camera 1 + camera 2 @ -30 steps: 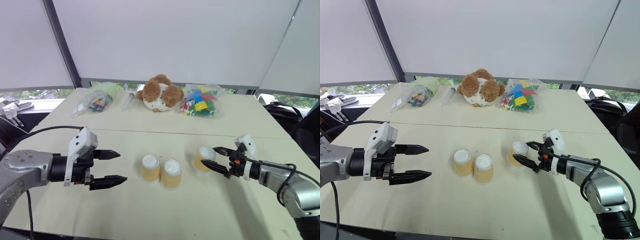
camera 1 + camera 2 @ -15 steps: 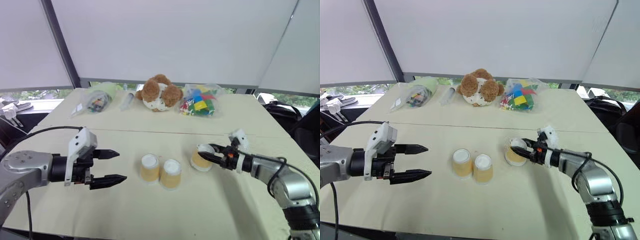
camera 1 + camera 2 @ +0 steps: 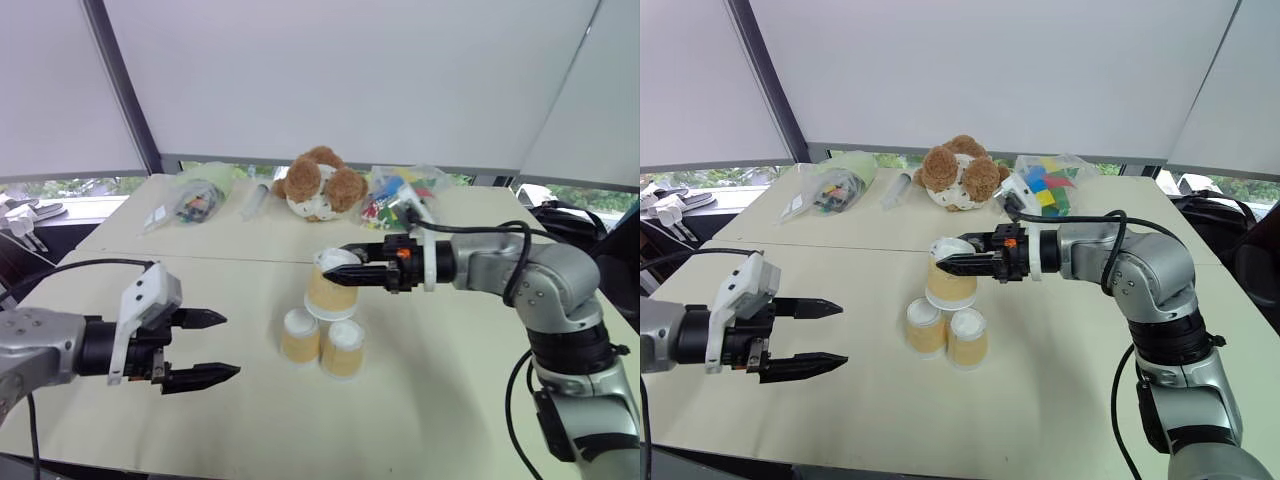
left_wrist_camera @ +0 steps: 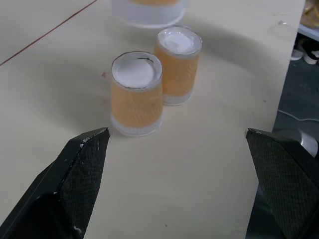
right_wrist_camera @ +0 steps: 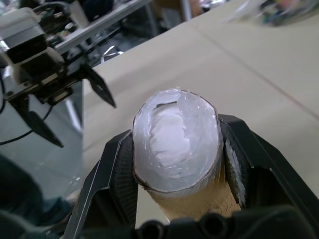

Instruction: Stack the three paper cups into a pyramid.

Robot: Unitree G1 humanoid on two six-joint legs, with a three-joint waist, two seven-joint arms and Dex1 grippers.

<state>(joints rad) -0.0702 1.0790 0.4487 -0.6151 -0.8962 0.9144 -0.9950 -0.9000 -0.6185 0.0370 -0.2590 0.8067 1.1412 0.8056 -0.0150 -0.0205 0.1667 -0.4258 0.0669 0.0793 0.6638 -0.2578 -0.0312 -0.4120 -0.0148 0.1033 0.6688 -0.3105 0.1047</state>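
- Above the pale matte table (image 3: pixel 450 400), my right gripper (image 3: pixel 345 274) was clamped on a tapered kraft-paper cup (image 3: pixel 329 290), its white base crumpled between the black fingers.
- Just below it, two matching cups (image 3: pixel 322 340) stood inverted, side by side and touching.
- My left gripper (image 3: pixel 210 346) hovered to their left, its pointed textured fingers spread apart.

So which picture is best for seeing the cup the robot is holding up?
The right wrist view: the held cup sits close up, its white base squeezed out of round between the right gripper fingers. The eye views show it whole but small, above the two standing cups. The left wrist view catches just its white rim.
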